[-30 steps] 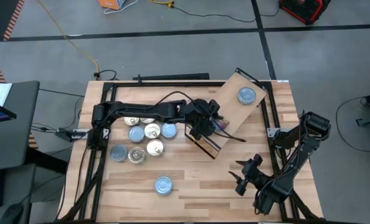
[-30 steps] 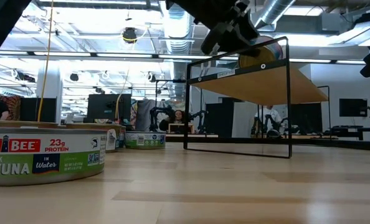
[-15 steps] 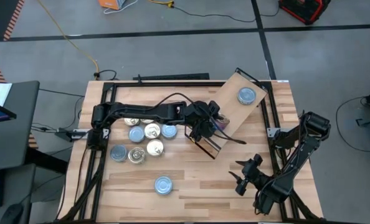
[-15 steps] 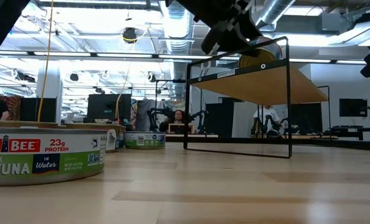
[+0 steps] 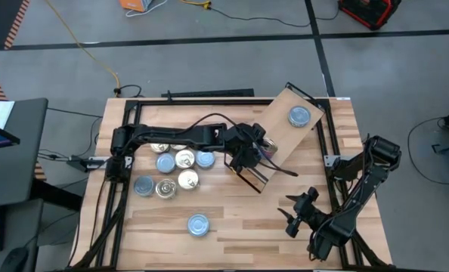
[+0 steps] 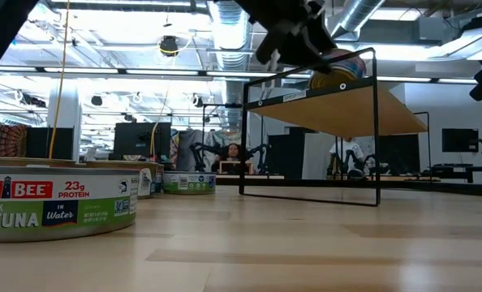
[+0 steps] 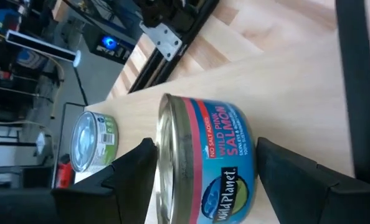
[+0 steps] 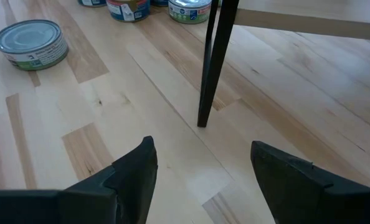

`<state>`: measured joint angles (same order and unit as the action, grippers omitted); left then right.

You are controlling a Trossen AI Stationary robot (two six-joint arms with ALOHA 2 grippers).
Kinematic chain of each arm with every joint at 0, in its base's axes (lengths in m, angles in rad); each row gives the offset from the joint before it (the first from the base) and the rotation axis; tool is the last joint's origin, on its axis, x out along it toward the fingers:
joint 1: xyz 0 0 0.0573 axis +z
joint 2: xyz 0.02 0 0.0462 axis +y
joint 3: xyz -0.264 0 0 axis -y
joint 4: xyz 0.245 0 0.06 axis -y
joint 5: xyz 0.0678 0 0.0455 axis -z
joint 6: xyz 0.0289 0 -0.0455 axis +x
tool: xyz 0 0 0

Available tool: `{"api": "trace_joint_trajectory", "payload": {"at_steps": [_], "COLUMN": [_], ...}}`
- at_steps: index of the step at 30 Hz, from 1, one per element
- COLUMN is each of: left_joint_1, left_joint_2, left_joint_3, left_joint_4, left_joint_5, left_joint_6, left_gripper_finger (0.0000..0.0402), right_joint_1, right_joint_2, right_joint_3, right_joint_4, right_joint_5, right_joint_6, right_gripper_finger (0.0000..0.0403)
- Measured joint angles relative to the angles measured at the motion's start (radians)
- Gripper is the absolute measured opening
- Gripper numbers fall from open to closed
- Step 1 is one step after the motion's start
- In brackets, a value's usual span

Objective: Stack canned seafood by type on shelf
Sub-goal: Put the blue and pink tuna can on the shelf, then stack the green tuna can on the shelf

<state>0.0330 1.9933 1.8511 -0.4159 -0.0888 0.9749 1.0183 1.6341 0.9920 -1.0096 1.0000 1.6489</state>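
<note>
The shelf stands slanted at the table's far right, and a blue-lidded tin rests on its far end. My left gripper reaches over the shelf's near-left end and is open around a salmon tin. One finger faces the tin's pale lid, the other its bottom. In the low view the salmon tin shows at the shelf's top bar. How it rests there is hidden. My right gripper hangs open over the table's near right with nothing between its fingers. My left gripper has its fingers on either side of the salmon tin, lid side and bottom side, coming slanting down from the table's left. Whether either finger touches the tin, I cannot tell.
Several tins with gold or blue lids stand in a cluster on the table left of the shelf. A lone blue-lidded tin sits near the front edge. The shelf's black leg stands ahead of my right gripper. Black frame rails run along the table's sides.
In the low view the dark finger of my left gripper beside the salmon tin has risen a little away from it. The tin now shows more of its label and less of its gold face, as if tipped flatter on the shelf.
</note>
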Motion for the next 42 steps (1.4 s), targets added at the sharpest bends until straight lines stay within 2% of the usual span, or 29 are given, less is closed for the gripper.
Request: {"api": "trace_joint_trajectory", "payload": {"at_steps": [8,14,18,24,29,35,39,42], "left_joint_1": [-0.008,-0.036,-0.099,-0.265,-0.365,-0.428,-0.485,-0.52], "left_joint_2": [-0.001,-0.002,-0.002,0.0,-0.001,-0.001,-0.001,-0.01], "left_joint_3": [0.068,0.204,0.261,0.261,0.261,0.187,0.066,-0.029], "left_joint_4": [-0.132,-0.296,-0.396,-0.51,-0.658,-0.794,-0.77,-0.691], "left_joint_5": [0.042,0.11,0.012,-0.157,-0.158,-0.09,-0.1,-0.097], "left_joint_6": [-0.058,-0.159,-0.199,-0.264,-0.463,-0.734,-0.822,-0.889], "left_gripper_finger": [0.0261,0.0261,0.0261,0.0261,0.0261,0.0261,0.0261,0.0261], "right_joint_1": [0.0,0.0,0.002,0.002,0.002,-0.002,-0.011,-0.014], "right_joint_2": [0.0,0.0,0.0,0.004,0.007,0.007,0.007,0.007], "right_joint_3": [0.0,0.0,0.0,0.0,-0.007,-0.01,-0.01,-0.01], "right_joint_4": [0.0,0.0,-0.001,0.004,0.102,0.272,0.401,0.491], "right_joint_5": [0.0,0.0,0.0,0.029,0.074,0.101,0.102,0.102], "right_joint_6": [0.001,0.001,0.001,0.001,-0.047,-0.165,-0.269,-0.356], "right_gripper_finger": [0.0285,0.0285,0.0285,0.0285,0.0285,0.0285,0.0285,0.0285]}}
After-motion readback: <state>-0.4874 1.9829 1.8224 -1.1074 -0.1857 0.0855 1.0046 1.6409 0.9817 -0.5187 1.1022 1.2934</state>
